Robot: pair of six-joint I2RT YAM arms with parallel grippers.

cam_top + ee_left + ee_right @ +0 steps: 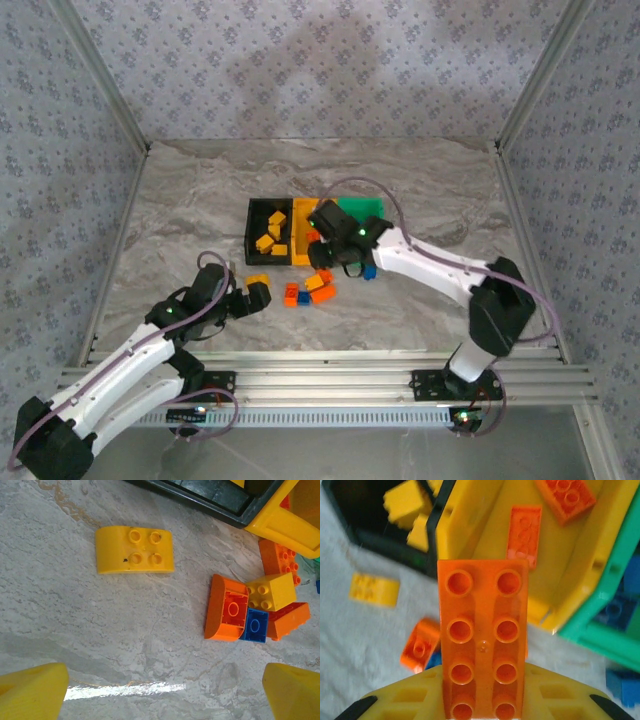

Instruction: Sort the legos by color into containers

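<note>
A: Step?
B: Mid-drop. Clamped orange brick [482, 640] in right claw [322, 240], hovered at near edge of yellow bin [490, 525]. Probably needed to push in over bin, then release.
A: Left?
B: Held left claw [162, 695] wide open, empty, over worktop [75, 630] near yellow brick [134, 550].

Reaches the right arm [440, 268] in over the near edge of the row of containers [250, 232], right gripper [482, 700] pinching an orange brick [482, 620]. Holds the left arm [130, 355] bent low, left gripper [162, 695] hovering just short of that row's left end, jaws spread wide
</note>
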